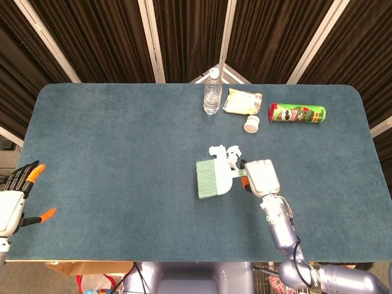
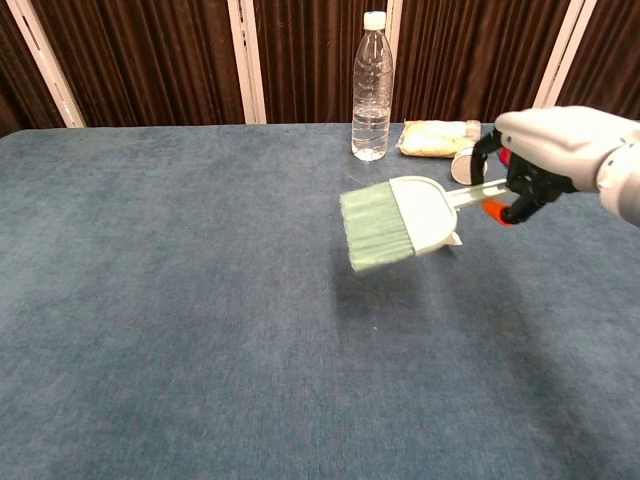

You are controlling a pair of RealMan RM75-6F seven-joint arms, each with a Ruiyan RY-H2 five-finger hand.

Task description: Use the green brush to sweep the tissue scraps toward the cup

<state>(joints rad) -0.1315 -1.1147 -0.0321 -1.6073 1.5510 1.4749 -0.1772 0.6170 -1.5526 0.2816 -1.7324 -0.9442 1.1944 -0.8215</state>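
Right hand [image 2: 548,150]: grips the green brush [image 2: 395,222] by its handle, bristles pointing left, clear of the table.
Left hand [image 1: 13,199]: fingers spread, holding nothing.

On the table [image 1: 110,153], toward its far edge: bottle [image 1: 211,92] upright, snack bag [image 1: 242,101] just right of it, chip can [image 1: 297,114] lying on its side further right. Cup [image 1: 252,124] on its side just in front of the snack bag, between bottle and chip can. Tissue scraps [image 1: 223,150] nearer the middle, in front of the bottle. Brush [image 2: 395,220] lifted clear of the table, bristles to the left, handle in the right hand [image 2: 553,145], overlapping the tissue scraps in both views. Left hand [image 1: 15,193] well apart, off the table's near left corner.
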